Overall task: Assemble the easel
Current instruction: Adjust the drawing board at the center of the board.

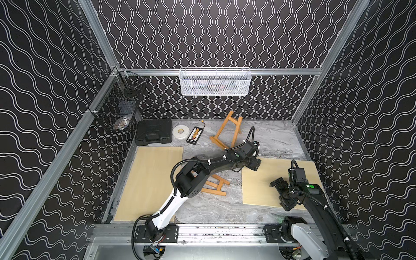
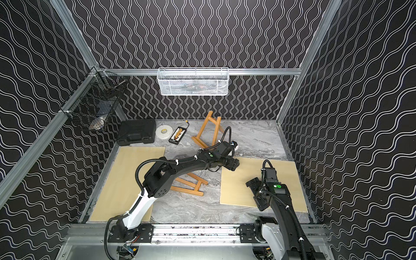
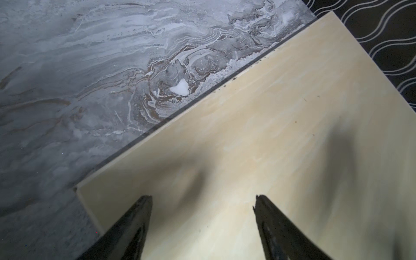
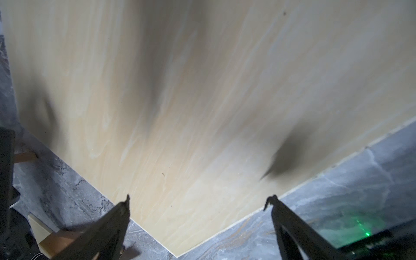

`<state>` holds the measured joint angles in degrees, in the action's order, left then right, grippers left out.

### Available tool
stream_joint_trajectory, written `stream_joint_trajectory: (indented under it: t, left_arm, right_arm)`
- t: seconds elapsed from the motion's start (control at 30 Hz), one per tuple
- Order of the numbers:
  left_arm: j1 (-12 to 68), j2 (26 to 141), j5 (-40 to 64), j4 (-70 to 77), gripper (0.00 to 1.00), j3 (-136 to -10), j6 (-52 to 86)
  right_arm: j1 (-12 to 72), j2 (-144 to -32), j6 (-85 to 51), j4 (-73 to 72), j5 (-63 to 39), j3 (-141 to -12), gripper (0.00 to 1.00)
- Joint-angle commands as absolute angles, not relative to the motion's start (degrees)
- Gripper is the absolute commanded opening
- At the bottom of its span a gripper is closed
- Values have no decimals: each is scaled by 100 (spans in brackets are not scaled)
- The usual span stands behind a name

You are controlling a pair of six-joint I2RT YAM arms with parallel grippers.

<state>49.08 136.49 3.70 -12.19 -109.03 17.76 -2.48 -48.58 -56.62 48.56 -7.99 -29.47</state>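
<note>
One wooden easel (image 1: 227,130) (image 2: 208,130) stands near the back wall. A second easel frame (image 1: 213,185) (image 2: 191,186) lies flat on the marble table, partly hidden under my left arm. A pale plywood board (image 1: 276,182) (image 3: 292,135) (image 4: 202,101) lies flat at the right. My left gripper (image 1: 255,164) (image 3: 202,198) hovers open over that board's far left corner, holding nothing. My right gripper (image 1: 281,193) (image 4: 200,198) is open over the board's near left corner, also empty. A bit of the lying easel (image 4: 51,240) shows in the right wrist view.
A second plywood board (image 1: 148,182) lies at the left. Along the back stand a black case (image 1: 154,131), a white tape roll (image 1: 180,131) and a small black tray (image 1: 195,135). A white basket (image 1: 215,82) and a black wire basket (image 1: 119,105) hang on the rails.
</note>
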Motion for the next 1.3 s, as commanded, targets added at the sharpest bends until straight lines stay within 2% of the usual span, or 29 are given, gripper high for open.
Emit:
stream_joint_trajectory:
  t: [0.0,0.73,1.27]
  left_arm:
    - [4904,13903,155,-1550,78,-11235,1662]
    - [4545,14897,329,-1989,82,-12567,1494]
    - [4518,14754,1213,-3353,75,-12488,1330]
  right_arm:
    - [-264,-4764,-5982,5128,-682,-2877,100]
    - [-502,-5260,-6243,4537,-630,-2637,100]
    - [-1133,-5612,-5747,3925,-793,-2627,100]
